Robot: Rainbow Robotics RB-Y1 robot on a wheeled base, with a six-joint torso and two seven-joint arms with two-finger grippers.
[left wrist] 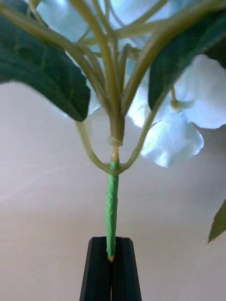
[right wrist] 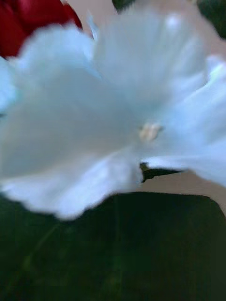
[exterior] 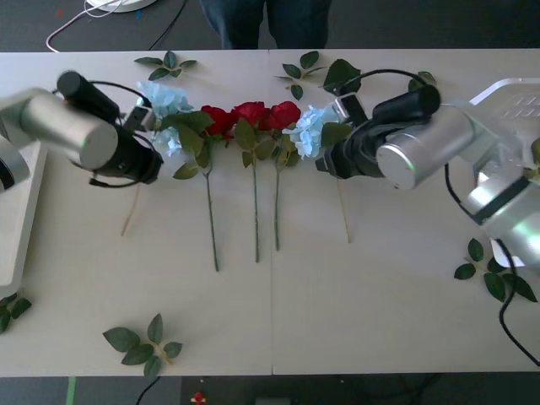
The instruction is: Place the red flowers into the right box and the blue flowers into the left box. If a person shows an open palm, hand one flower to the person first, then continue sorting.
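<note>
Three red flowers (exterior: 251,114) lie side by side at the table's middle, stems toward me. A blue flower (exterior: 163,103) lies at their left; my left gripper (exterior: 154,162) is at its stem just below the head. In the left wrist view the black fingers (left wrist: 99,270) are shut on that green-wrapped stem (left wrist: 111,202). Another blue flower (exterior: 307,131) lies right of the roses, with my right gripper (exterior: 326,160) right against it; its petals (right wrist: 108,117) sit very close to the right wrist camera. The left box (exterior: 17,219) is at the left edge, the right box (exterior: 513,94) at the far right.
Loose green leaf sprigs lie at the far side (exterior: 167,66) (exterior: 304,69), near the front (exterior: 143,342), at the right (exterior: 492,274) and at the left edge (exterior: 8,308). A person in dark trousers (exterior: 266,21) stands behind the table.
</note>
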